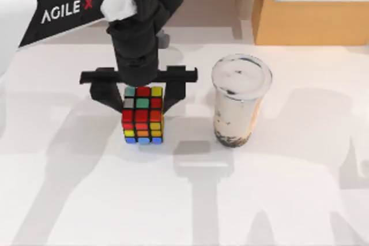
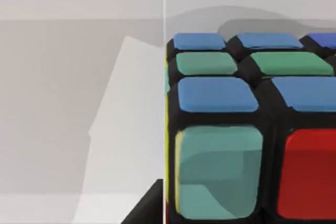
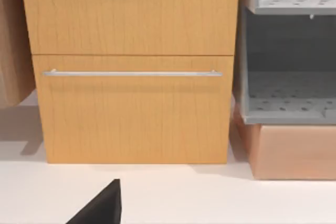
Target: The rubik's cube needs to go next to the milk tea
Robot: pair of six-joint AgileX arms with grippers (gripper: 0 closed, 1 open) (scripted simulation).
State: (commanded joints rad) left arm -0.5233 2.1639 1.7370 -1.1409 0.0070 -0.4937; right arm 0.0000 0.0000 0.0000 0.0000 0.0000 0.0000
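From above, our left gripper (image 1: pixel 140 101) stands over the rubik's cube (image 1: pixel 142 115) a little left of the table's (image 1: pixel 277 200) middle. Its two black fingers (image 1: pixel 105 95) are spread wide under the crossbar, one on each side of the cube's far part, with the cube between them. We cannot tell whether the pads press on the cube's sides or stand just off them, nor whether the cube rests on the table or hangs above it.

The milk tea (image 1: pixel 238 101) stands upright to the right of the cube, near it but apart, with a strip of bare table between them. Its whitish round top faces up and dark pearls lie at its base.

Our left wrist view sits very close to the cube (image 2: pixel 247 129), showing blue and green stickers on one face and a teal and a red one on another, detail the top view does not give. A black sliver of finger (image 2: pixel 149 208) shows at the edge beside the cube.

Our right wrist view looks at a wooden cabinet (image 3: pixel 131 66) with a long metal handle (image 3: pixel 131 73) and grey shelves (image 3: pixel 289 103) beside it, beyond the white tabletop. A black tip of our right gripper (image 3: pixel 100 205) shows at the frame's edge; we cannot tell how its fingers are set.
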